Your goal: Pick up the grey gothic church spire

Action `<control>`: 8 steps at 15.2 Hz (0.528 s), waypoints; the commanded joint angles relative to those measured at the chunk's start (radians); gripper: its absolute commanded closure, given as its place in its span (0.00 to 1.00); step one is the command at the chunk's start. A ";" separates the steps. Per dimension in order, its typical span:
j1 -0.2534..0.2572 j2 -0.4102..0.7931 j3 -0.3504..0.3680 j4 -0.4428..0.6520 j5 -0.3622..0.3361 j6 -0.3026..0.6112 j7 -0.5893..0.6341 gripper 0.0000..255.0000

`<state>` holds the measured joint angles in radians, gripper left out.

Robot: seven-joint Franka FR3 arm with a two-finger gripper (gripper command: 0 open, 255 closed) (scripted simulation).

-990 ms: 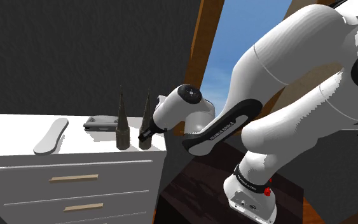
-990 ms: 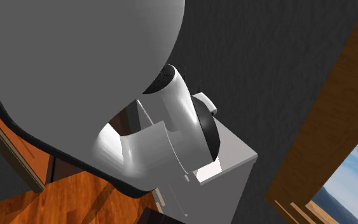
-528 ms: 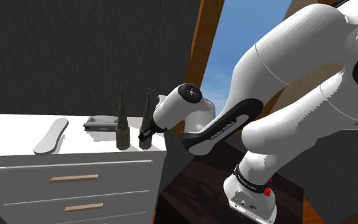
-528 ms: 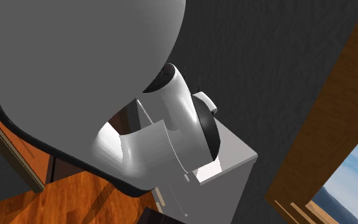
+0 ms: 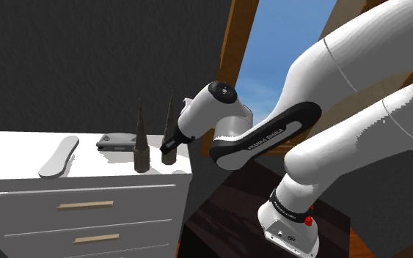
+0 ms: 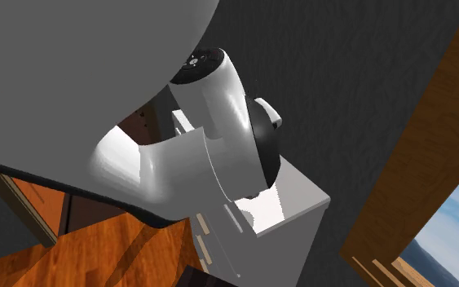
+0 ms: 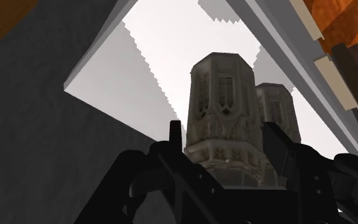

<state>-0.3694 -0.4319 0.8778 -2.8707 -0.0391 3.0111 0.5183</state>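
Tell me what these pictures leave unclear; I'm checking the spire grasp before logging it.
Base of the held spire: wrist view, behind the gripper.
Part of the second spire: wrist view, behind the held one.
Most of the dresser top: second exterior view, behind the arm.
What the dark flat thing is: shoulder view, too small.

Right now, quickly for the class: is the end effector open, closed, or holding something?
End effector: closed, holding the grey spire clasped between its fingers near the base.
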 commanded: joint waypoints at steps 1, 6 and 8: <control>0.057 -0.022 -0.057 0.004 0.021 -0.037 -0.025 1.00; 0.155 -0.081 -0.156 0.024 0.063 -0.130 -0.079 1.00; 0.157 -0.082 -0.158 0.024 0.065 -0.133 -0.081 1.00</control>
